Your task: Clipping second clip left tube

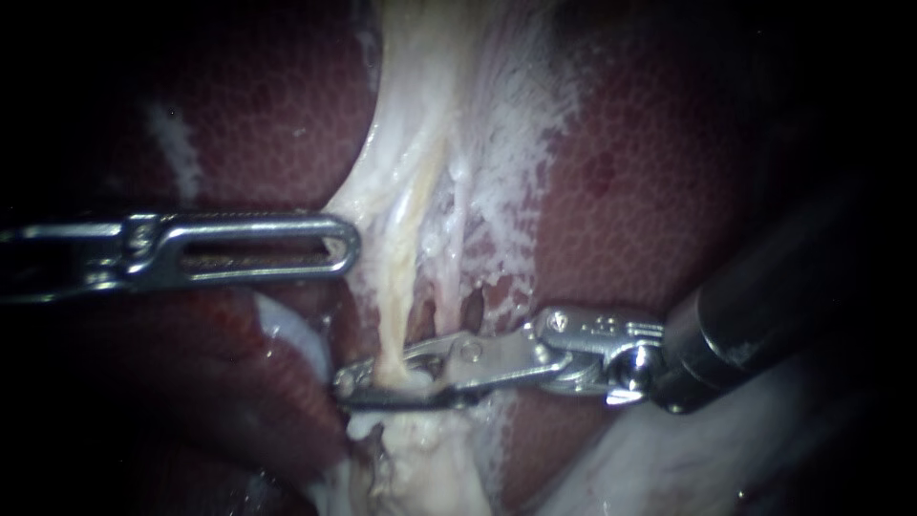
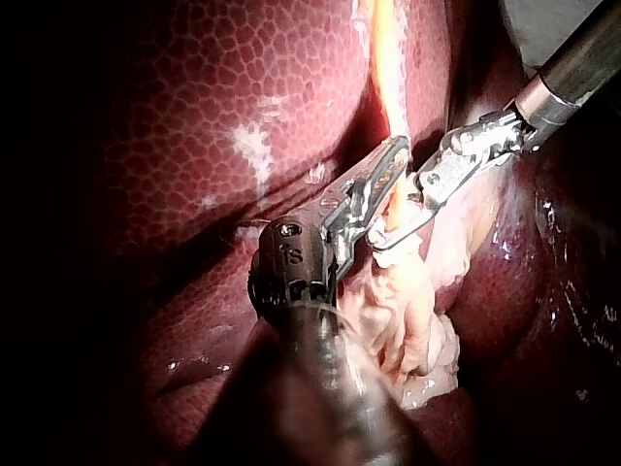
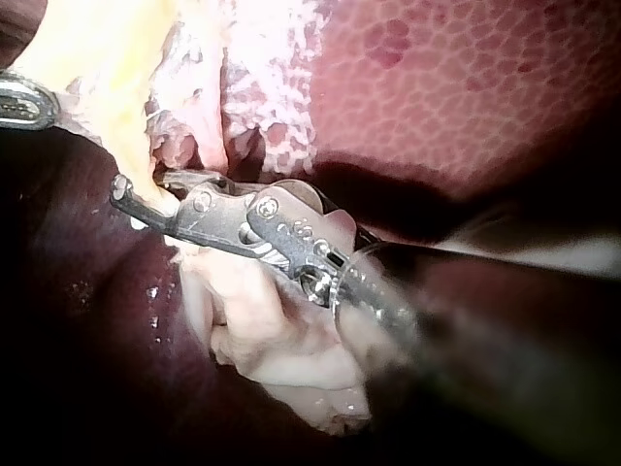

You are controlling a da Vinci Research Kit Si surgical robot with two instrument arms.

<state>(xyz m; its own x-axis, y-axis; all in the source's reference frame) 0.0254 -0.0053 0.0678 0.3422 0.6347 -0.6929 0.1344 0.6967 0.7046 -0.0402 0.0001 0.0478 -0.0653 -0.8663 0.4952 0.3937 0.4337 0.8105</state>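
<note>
Left instrument (image 1: 349, 248): in from the left and level, slotted jaws lying together, closed on the edge of the pale tissue (image 1: 449, 124) and holding it taut in a curved rim just above the tip. Dark red liver (image 1: 267, 105) on both sides of the shaft.

Right instrument (image 1: 346, 390): in from the upper right, jaws narrow, one over and one under the left tube (image 1: 394, 320), pressing on it from two sides. Yellowish, running down from the pale tissue straight into that grip, crossing the jaws close to their tips, then spreading beyond them into a ragged whitish stump (image 1: 420, 459). Just above the jaws, toward the hinge: two small dark openings (image 1: 422, 315) in the tissue with a thinner strand (image 1: 447, 306) between them, not held.

From the left wrist: right jaws looped round the tube beside the left jaws, the two instruments close, the tube between them.

From the right wrist: jaw tips reaching past the tube's far side, lumpy pale tissue under the jaws, the left instrument's tip well ahead at the tissue's edge.
</note>
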